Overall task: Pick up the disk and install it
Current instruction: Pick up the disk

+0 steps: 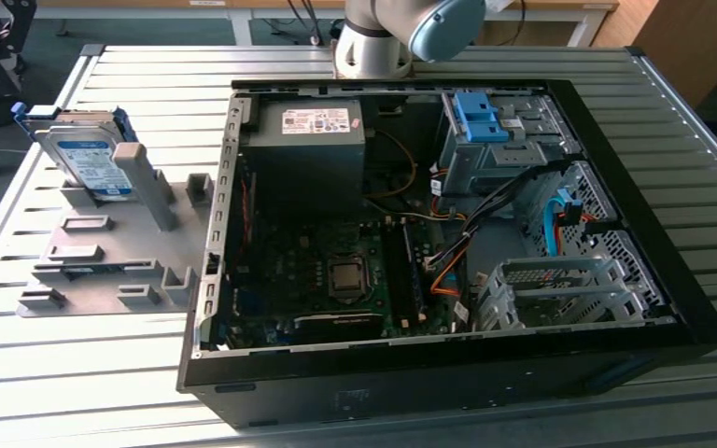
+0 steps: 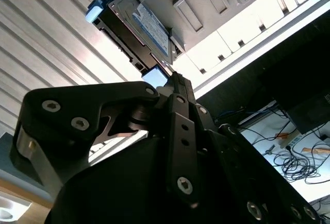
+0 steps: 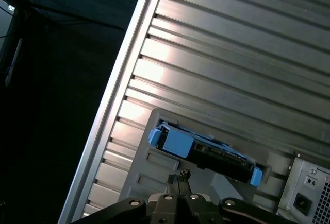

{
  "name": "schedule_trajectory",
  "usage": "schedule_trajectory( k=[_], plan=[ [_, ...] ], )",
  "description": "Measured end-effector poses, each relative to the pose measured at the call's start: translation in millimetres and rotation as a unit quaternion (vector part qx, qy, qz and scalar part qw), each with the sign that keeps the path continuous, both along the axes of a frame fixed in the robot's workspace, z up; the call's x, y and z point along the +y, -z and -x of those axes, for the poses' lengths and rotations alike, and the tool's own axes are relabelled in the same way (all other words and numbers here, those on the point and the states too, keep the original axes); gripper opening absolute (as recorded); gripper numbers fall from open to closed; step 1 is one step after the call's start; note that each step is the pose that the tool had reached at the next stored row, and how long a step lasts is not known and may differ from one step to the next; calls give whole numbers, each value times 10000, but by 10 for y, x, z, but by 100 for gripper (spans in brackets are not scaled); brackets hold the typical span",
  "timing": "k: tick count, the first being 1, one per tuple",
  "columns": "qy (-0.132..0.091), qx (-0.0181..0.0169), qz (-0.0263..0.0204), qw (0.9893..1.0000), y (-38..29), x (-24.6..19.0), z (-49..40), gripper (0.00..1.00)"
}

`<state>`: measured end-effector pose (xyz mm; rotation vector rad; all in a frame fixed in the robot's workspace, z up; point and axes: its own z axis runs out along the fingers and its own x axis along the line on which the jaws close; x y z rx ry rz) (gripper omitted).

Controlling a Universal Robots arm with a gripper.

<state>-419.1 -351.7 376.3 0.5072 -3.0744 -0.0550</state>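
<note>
Well: disk [image 1: 85, 154] upright near table [image 1: 85, 373] edge; gripper [image 3: 178, 175] apart, jaws seemingly together.

The disk [image 1: 89, 161] is bare silver metal with a smooth white-and-blue paper label and a blue plastic rail round its edge, and the holder [image 1: 122, 247] under it looks like matt grey plastic. The table [image 1: 458, 58] is ribbed, brushed metal with a soft sheen, and the computer case [image 1: 458, 397] is matt black. In the second wrist view the gripper [image 2: 174, 80] is matt black too, studded with dull metal screw heads.
</note>
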Motion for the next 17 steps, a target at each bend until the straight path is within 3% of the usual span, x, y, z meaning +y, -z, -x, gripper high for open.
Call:
schedule_trajectory(
  k=[17],
  plan=[
    [-232, 0, 0, 9997, 0, -1, 0, 11]
  ],
)
